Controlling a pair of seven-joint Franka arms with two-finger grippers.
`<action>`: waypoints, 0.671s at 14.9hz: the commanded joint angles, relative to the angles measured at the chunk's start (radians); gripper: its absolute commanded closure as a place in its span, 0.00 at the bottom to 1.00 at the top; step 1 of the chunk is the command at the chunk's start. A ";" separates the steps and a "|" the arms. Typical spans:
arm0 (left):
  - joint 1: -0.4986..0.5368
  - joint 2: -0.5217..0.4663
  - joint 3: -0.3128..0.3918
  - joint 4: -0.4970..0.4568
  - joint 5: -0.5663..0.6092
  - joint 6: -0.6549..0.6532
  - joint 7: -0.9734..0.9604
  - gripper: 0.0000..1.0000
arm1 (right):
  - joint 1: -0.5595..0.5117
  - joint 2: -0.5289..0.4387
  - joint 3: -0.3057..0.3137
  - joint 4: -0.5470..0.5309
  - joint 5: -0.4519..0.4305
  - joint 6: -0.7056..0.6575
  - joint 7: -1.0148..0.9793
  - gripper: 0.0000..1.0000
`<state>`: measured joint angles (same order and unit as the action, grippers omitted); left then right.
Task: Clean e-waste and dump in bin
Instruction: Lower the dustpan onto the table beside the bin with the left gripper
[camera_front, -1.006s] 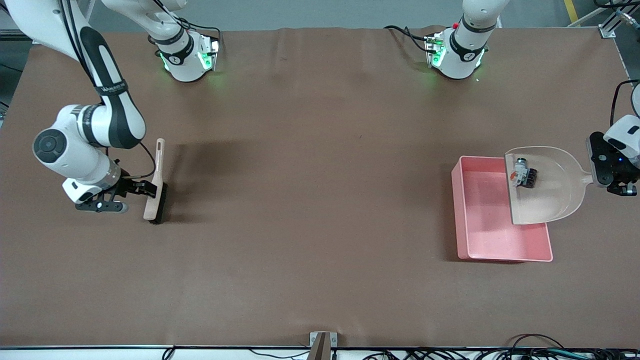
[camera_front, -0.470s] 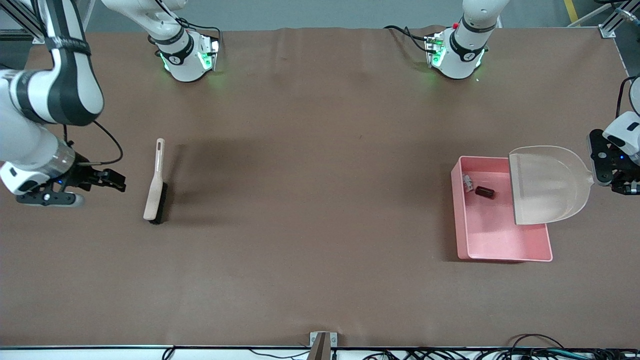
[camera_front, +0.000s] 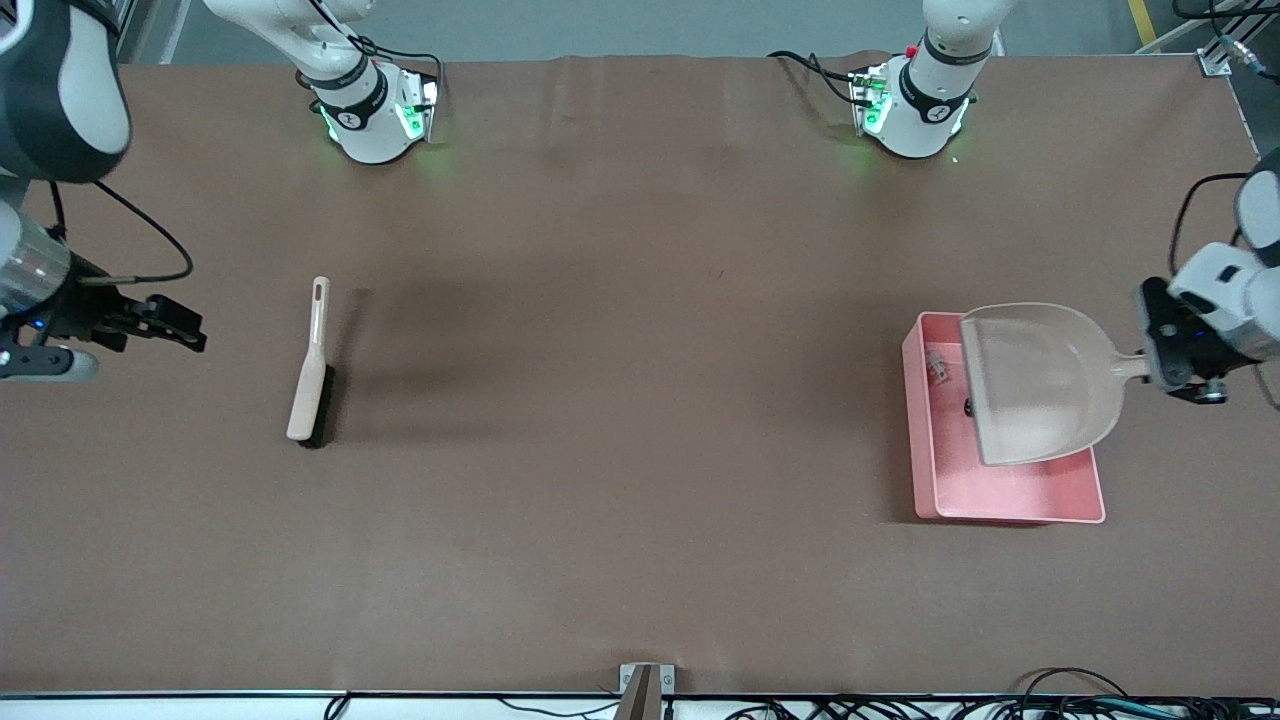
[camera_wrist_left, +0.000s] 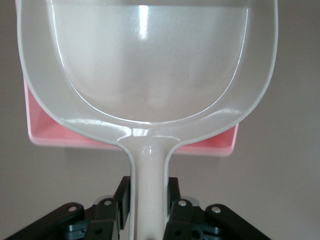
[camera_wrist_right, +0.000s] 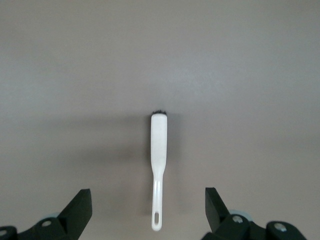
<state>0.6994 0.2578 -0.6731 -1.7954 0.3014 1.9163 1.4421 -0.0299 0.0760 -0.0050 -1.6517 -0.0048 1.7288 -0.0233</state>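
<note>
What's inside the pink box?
In the bin the white-grey part lies by a wall, and a bit of the dark cylinder peeks out. The dustpan, held over it by the left gripper, hides the rest.

The front camera looks down from high across the tabletop (camera_front: 620, 400), facing both arm bases. The left wrist camera sits close above the left claw (camera_wrist_left: 148, 210), looking along the dustpan (camera_wrist_left: 150, 75) to the bin (camera_wrist_left: 210, 147). The right wrist camera looks past the spread right claw (camera_wrist_right: 147, 210) to the brush (camera_wrist_right: 158, 165); the front view shares all of these.
</note>
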 joint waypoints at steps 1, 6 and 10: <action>-0.099 0.003 -0.046 0.019 -0.013 -0.036 -0.214 1.00 | -0.050 -0.013 0.045 0.111 -0.018 -0.130 -0.004 0.00; -0.278 0.147 -0.048 0.024 0.025 0.039 -0.316 1.00 | -0.062 -0.053 0.046 0.159 -0.012 -0.181 0.003 0.00; -0.336 0.158 -0.059 -0.054 0.125 0.102 -0.312 1.00 | -0.053 -0.042 0.048 0.214 -0.001 -0.186 -0.003 0.00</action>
<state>0.3781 0.4350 -0.7230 -1.8122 0.3822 1.9833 1.1181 -0.0693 0.0282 0.0233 -1.4730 -0.0047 1.5562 -0.0234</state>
